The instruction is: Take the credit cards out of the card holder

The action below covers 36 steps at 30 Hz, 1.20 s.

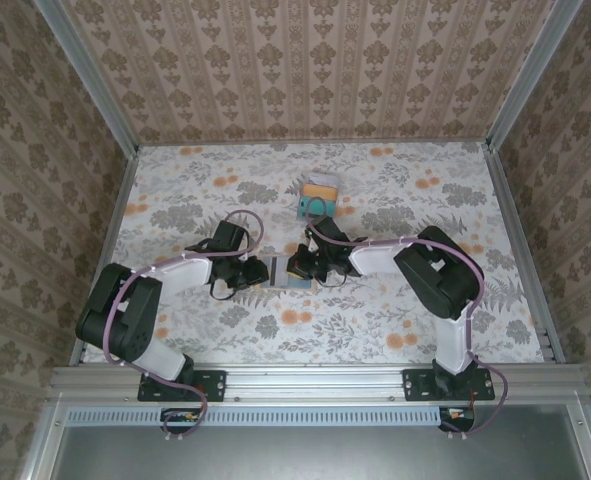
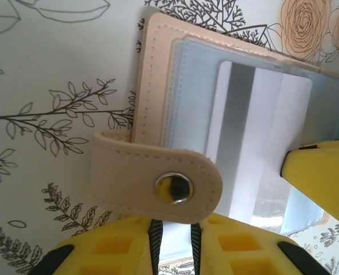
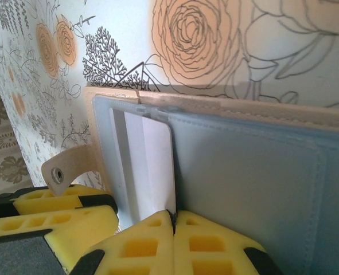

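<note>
Arms meet at mid-table in the top view. The left gripper (image 1: 258, 272) and right gripper (image 1: 297, 268) face each other tip to tip over a small tan-brown leather card holder with grey-blue inner panels (image 1: 281, 274), which lies open between them. Beyond the right gripper, well apart from its tips, a thin orange plastic card (image 1: 322, 186) and a thin teal plastic card (image 1: 313, 207) lie on the floral tablecloth (image 1: 175, 200).

From the left wrist, the left gripper (image 2: 175, 243) has its yellow fingers drawn close together, with a small empty gap between them, over the card holder. A tan strap with a metal snap (image 2: 140, 172) lies just ahead of the fingertips. Ahead and to the right, a pale lilac-white card with a grey stripe (image 2: 255, 132) rests against the holder's inner face, under a clear sleeve.

From the right wrist, the right gripper (image 3: 174, 229) is pressed fully together, pinching that card (image 3: 149, 166) by its near corner. The grey-blue panel (image 3: 249, 189) stretches ahead to the right.
</note>
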### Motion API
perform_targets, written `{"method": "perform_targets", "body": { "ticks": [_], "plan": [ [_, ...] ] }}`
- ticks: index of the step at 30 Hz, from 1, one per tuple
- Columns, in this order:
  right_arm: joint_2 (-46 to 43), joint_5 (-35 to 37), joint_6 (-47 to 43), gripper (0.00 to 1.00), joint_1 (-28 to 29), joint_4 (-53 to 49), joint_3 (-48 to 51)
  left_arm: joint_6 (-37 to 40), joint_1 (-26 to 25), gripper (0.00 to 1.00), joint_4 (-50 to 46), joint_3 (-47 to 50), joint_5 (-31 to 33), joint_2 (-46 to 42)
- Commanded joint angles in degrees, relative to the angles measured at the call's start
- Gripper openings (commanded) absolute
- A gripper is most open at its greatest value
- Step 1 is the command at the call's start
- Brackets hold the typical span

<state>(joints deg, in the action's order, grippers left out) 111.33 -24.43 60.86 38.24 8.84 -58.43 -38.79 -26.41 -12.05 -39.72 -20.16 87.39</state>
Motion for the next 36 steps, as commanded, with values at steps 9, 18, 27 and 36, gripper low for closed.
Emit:
{"method": "perform_targets", "body": {
  "ticks": [9,18,27,36],
  "plan": [
    [-7.4,1.0,-3.2,0.00,-4.6,-2.6,8.1,1.2,1.9,0.25,-4.8,0.0,1.3,0.8],
    [-12.9,-1.2,-6.8,0.00,-6.0,-6.7,7.4,1.8,1.9,0.25,-7.1,-2.4,1.0,-0.5],
    [-19.2,2.5,-18.7,0.00,-6.9,-23.3,-0.4,3.4,2.3,0.56,-13.6,-7.3,2.7,-8.6],
    [-14.5,9.2,-42.3,0.00,-9.1,-45.8,-21.8,2.2,3.3,0.76,-16.0,-8.6,4.8,-14.9]
  ]
}}
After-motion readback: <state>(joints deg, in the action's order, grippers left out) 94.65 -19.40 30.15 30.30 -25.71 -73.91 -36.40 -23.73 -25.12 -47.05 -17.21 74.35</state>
